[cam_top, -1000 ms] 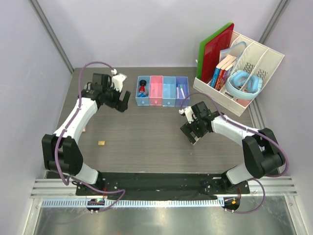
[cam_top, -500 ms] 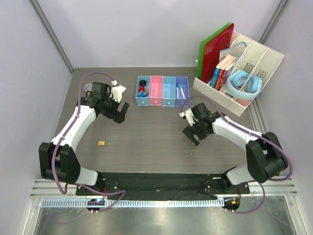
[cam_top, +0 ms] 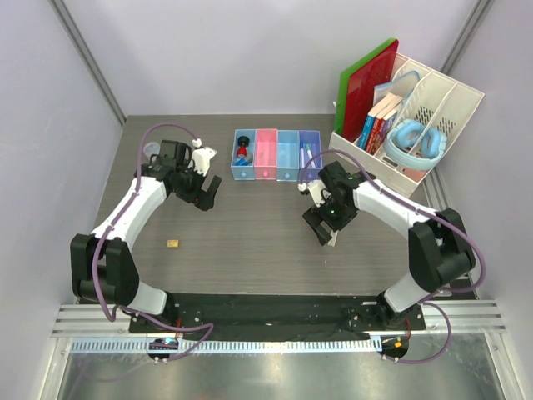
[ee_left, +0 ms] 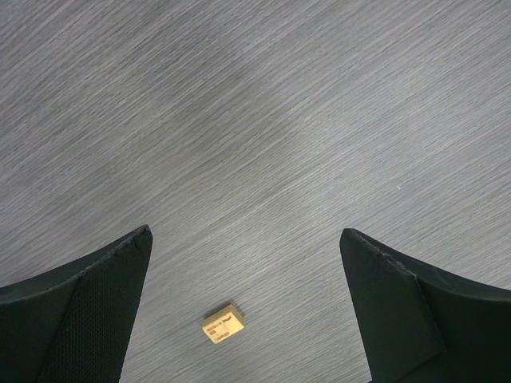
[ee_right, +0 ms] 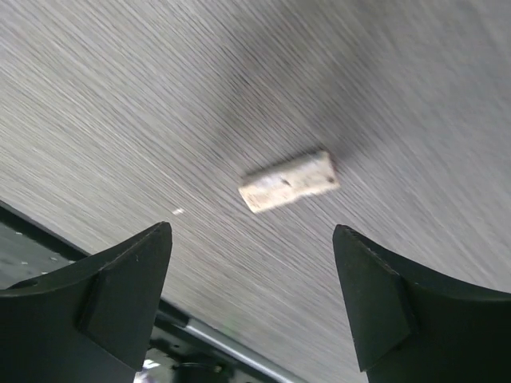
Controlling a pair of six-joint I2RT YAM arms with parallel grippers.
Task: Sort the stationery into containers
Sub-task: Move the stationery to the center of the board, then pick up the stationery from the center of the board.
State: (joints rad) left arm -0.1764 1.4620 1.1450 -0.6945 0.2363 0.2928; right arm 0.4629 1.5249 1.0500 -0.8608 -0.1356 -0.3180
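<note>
Left gripper (ee_left: 247, 239) and right gripper (ee_right: 251, 231): both released, empty.
I see the yellow piece (ee_left: 223, 323) below the left, the eraser (ee_right: 287, 181) below the right.

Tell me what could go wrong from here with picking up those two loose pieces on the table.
1. The whitish eraser lies slanted and off centre under the open right gripper; closing on it could twist or flick it away.
2. The yellow piece is tiny and sits low against the table; the left gripper, wide open above it, may slide over it or nudge it aside.
</note>
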